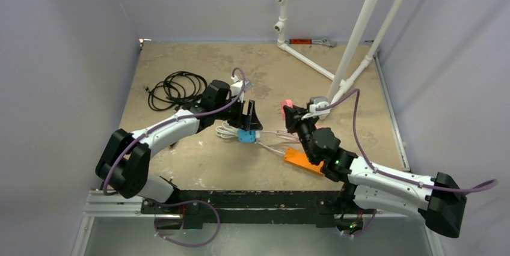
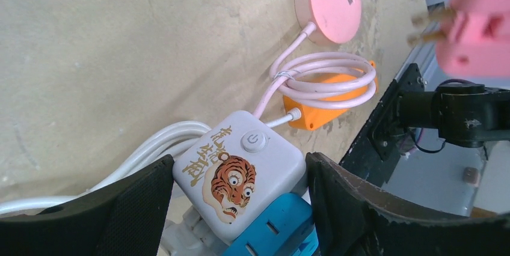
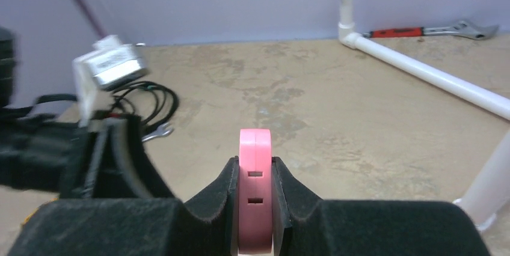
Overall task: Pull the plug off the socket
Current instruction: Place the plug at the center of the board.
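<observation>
Top view, left gripper (image 1: pixel 248 122): jaws apart above a blue adapter (image 1: pixel 246 136).
Top view, right gripper (image 1: pixel 291 113): clamped on the pink plug (image 1: pixel 286 106), apart from the white socket, which is between the left fingers.
Left wrist, white cube (image 2: pixel 237 172): between the spread fingers (image 2: pixel 135 208), with an orange box beyond it under a coiled cable (image 2: pixel 325 79).
Right wrist, plug: pinched upright between both pads.

Smooth pink plastic plug (image 3: pixel 255 202), white plastic socket.
</observation>
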You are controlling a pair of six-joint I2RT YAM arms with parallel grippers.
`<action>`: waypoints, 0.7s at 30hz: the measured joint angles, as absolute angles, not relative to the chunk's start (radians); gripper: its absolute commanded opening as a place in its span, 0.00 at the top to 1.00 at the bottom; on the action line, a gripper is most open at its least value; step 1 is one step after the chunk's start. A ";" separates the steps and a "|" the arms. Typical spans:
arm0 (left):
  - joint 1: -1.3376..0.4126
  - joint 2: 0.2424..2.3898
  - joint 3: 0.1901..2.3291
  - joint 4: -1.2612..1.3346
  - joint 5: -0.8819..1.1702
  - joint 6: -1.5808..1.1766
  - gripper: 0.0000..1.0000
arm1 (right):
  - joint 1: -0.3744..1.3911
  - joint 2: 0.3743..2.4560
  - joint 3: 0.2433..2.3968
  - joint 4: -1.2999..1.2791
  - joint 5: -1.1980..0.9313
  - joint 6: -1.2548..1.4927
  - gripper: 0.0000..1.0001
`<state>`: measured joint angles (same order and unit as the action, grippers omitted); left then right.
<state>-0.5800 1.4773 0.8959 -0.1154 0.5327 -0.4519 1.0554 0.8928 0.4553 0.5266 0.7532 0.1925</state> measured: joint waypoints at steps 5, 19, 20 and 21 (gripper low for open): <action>-0.567 1.426 0.896 -0.151 0.482 -0.427 0.81 | 0.948 0.947 0.493 0.461 0.710 0.253 1.00; -0.563 1.406 0.893 -0.183 0.454 -0.422 0.81 | 0.920 1.498 0.986 0.094 0.911 0.294 1.00; -0.563 1.399 0.891 -0.185 0.450 -0.422 0.81 | 0.905 1.537 1.028 0.072 0.908 0.294 1.00; -0.563 1.393 0.889 -0.189 0.444 -0.420 0.81 | 0.890 1.568 1.061 0.058 0.906 0.294 1.00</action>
<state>-0.5632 1.3930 0.8894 -0.1886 0.4438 -0.4202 0.8902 1.5684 1.0615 0.0582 0.9062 0.2939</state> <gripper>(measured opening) 0.750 0.206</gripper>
